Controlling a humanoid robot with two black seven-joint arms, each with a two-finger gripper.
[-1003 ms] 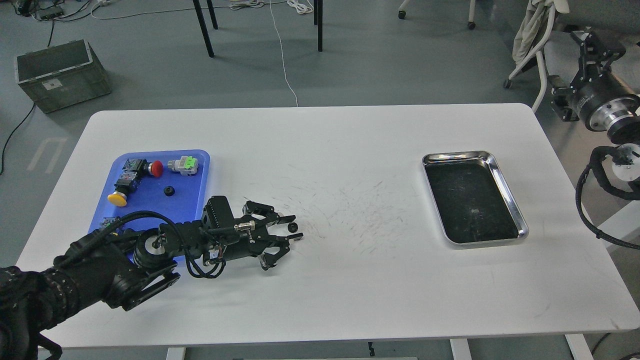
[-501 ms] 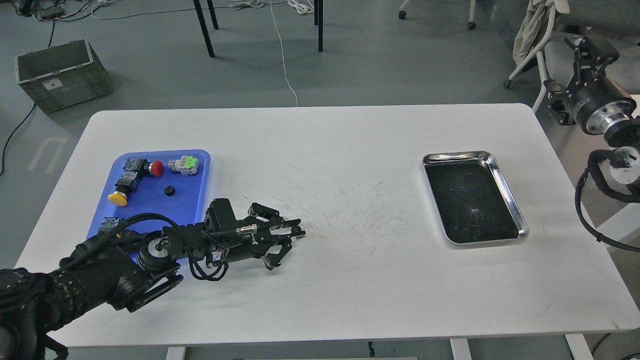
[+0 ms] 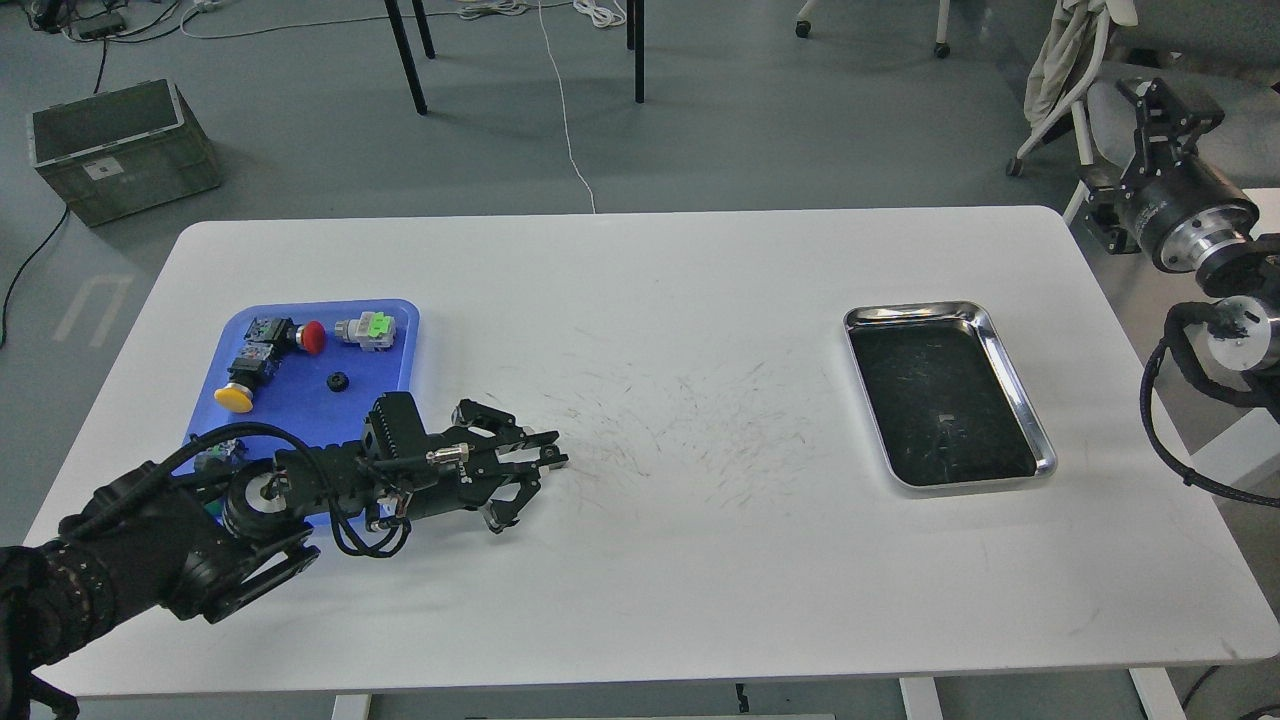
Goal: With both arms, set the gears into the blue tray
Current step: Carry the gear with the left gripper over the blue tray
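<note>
- One gear (image 3: 339, 381) lies flat in the blue tray (image 3: 400, 318); the second is not discernible.
- Your left gripper (image 3: 545, 463): jaws near-closed over the counter (image 3: 640, 300), contents indeterminate.
- Right gripper (image 3: 1160, 100): jaw state indeterminate.
- Gears likely light, rigid, slippery; pinch across the toothed rim.

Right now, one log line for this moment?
left gripper: shut, gear not visible | gear: in blue tray | right gripper: off table
</note>
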